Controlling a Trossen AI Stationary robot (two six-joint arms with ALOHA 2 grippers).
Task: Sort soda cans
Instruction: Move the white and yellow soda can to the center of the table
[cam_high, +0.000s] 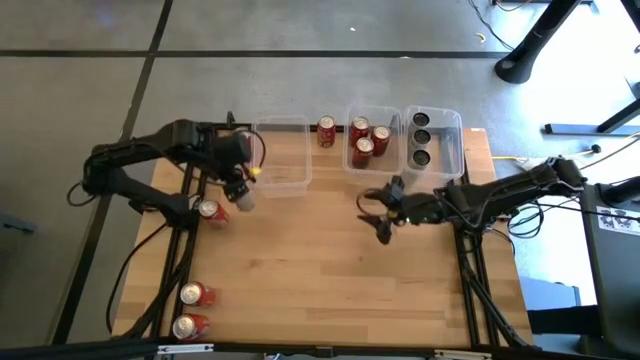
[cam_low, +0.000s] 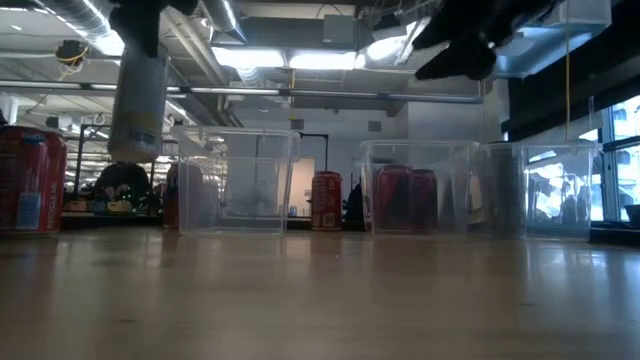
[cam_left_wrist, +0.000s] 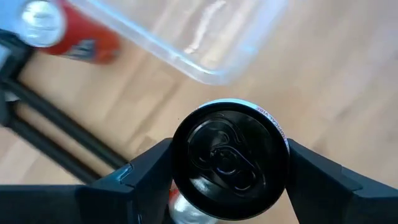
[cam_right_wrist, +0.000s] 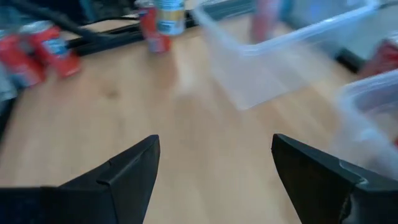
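My left gripper (cam_high: 240, 188) is shut on a soda can (cam_left_wrist: 229, 167) with a black top and a pale body, held in the air near the empty clear bin (cam_high: 282, 155). A red can (cam_high: 208, 210) stands on the table just beside it. Two more red cans (cam_high: 193, 294) stand at the table's near left corner. Another red can (cam_high: 326, 131) stands between the bins. The middle bin (cam_high: 350, 118) holds red cans, and the right bin (cam_high: 456, 128) holds black-topped ones. My right gripper (cam_high: 383, 215) hovers open right of the table's middle, with nothing between its fingers. My left gripper pinches the can's side wall just under its top rim (cam_left_wrist: 179, 163) between its two fingers, one on each side. The fingers come from above, pointing steeply down. The can (cam_low: 140, 100) hangs upright below them, lifted well clear of the table.
The three clear bins stand in a row along the table's far edge. The wooden tabletop (cam_high: 320, 280) is bare through its middle and near right. Black stand legs (cam_high: 185, 250) run along the left side, and others (cam_high: 470, 270) along the right.
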